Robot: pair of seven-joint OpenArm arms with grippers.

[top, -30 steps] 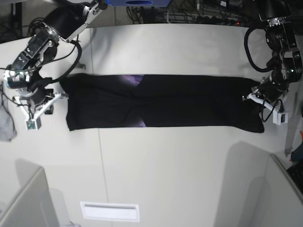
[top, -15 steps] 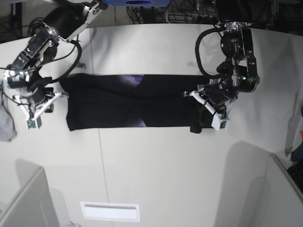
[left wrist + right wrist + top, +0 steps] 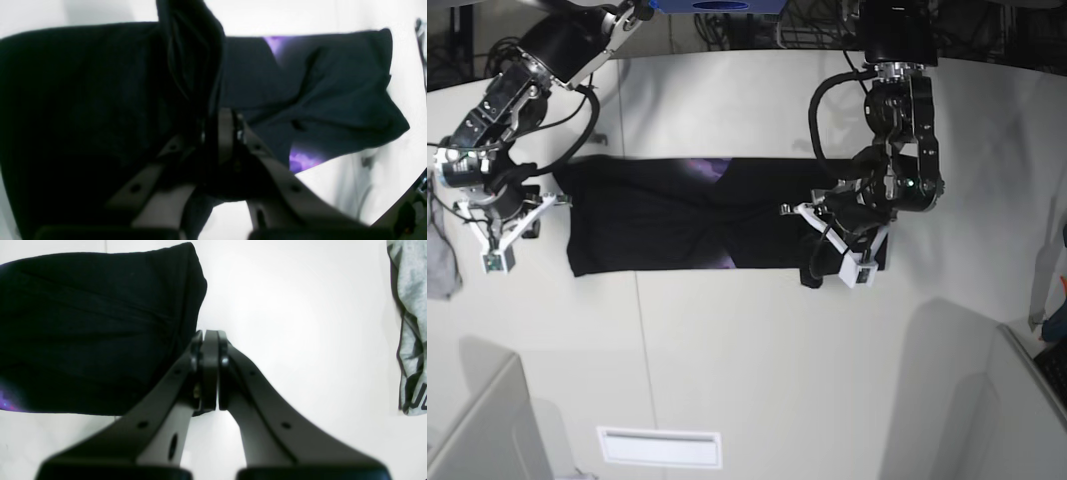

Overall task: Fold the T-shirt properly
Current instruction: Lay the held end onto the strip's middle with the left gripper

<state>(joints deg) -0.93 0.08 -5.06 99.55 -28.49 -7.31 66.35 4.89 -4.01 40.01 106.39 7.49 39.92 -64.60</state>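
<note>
The T-shirt [image 3: 667,215] is a long black strip lying across the table, with purple print showing at its folds. My left gripper [image 3: 819,262] is shut on the shirt's right end, which is lifted and doubled back over the strip. In the left wrist view black fabric [image 3: 83,100] rises from between the closed fingers of my left gripper [image 3: 222,123]. My right gripper [image 3: 532,228] is shut just beside the shirt's left edge. In the right wrist view its fingertips [image 3: 210,340] touch each other next to the black fabric [image 3: 83,323], with no cloth visible between them.
A small grey cloth [image 3: 439,258] lies at the table's left edge and also shows in the right wrist view [image 3: 410,323]. The white table [image 3: 757,370] has a white label [image 3: 659,447] near its front. Grey partitions stand at both front corners.
My left gripper has carried the shirt's right end leftward from the table's far right to right of centre, shortening the strip. The right arm has not moved.
</note>
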